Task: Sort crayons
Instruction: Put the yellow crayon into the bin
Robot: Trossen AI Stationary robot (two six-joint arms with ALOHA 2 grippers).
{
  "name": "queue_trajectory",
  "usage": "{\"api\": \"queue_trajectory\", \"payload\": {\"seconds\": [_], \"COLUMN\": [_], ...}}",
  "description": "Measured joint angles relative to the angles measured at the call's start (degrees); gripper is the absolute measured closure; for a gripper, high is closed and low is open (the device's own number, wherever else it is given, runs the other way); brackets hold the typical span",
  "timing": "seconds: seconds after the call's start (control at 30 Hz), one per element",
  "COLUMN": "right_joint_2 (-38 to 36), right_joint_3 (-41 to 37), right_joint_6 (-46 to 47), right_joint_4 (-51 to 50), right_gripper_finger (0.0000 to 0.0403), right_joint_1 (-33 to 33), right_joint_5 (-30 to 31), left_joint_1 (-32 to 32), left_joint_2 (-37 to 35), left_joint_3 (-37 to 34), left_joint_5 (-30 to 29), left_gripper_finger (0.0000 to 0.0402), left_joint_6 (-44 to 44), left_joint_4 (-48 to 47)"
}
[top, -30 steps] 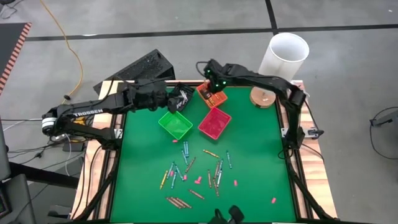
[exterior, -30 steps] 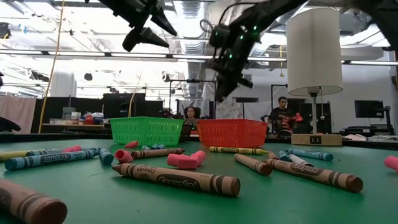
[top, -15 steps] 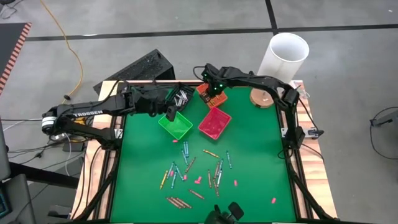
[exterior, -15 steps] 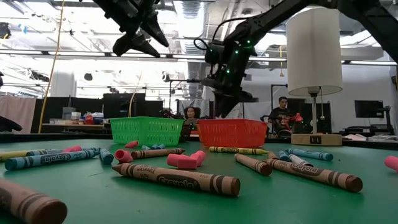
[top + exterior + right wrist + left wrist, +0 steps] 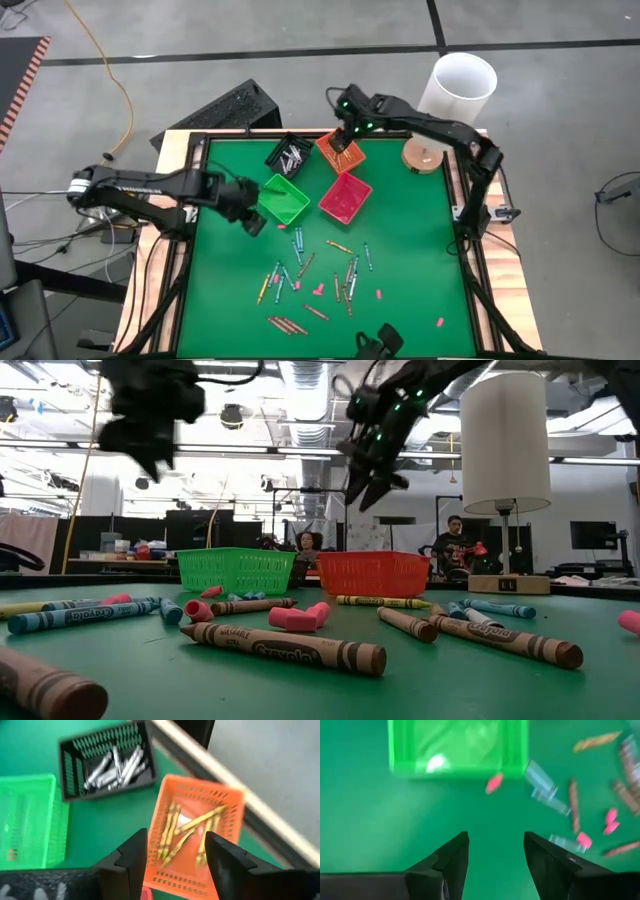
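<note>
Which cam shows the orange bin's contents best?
Right wrist view: the orange bin is in clear view, yellow crayons inside. High view shows it small, part-covered by the right pincer. Low view and left wrist view don't show it.

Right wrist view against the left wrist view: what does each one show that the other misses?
Only the right wrist view shows the orange bin holding yellow crayons and the black bin holding grey crayons, with the right pincer open above them. Only the left wrist view shows loose crayons and pink bits on the mat, past the open left pincer. Both show the green bin and the green mat.
</note>
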Motion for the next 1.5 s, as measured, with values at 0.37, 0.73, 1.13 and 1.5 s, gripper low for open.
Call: {"api": "queue_trajectory", "payload": {"seconds": [0.37, 0.73, 1.13, 1.5], "right_joint_2": [-8.4, -9.4, -9.4, -9.4], "right_joint_3": [0.0, 0.0, 0.0, 0.0], "right_joint_6": [-4.2, -5.3, -5.5, -5.5], "right_joint_4": [0.2, 0.1, 0.1, -0.1], "right_gripper_finger": [0.0216, 0.0216, 0.0216, 0.0216], "right_joint_1": [-4.3, -6.6, -6.6, -6.6], "right_joint_5": [0.1, -0.3, -0.4, -0.4], "left_joint_1": [-22.7, -31.6, -34.1, -33.9], "left_joint_2": [4.7, 21.1, 35.1, 42.7], "left_joint_3": [-2.4, -2.4, 3.7, 9.5], "left_joint_5": [-0.2, 3.7, 6.7, 8.2], "left_gripper_finger": [0.0223, 0.0223, 0.0223, 0.0248], "left_joint_6": [-34.5, -44.3, -44.5, -39.0], "left_joint_4": [1.4, 16.9, 18.7, 12.7]}}
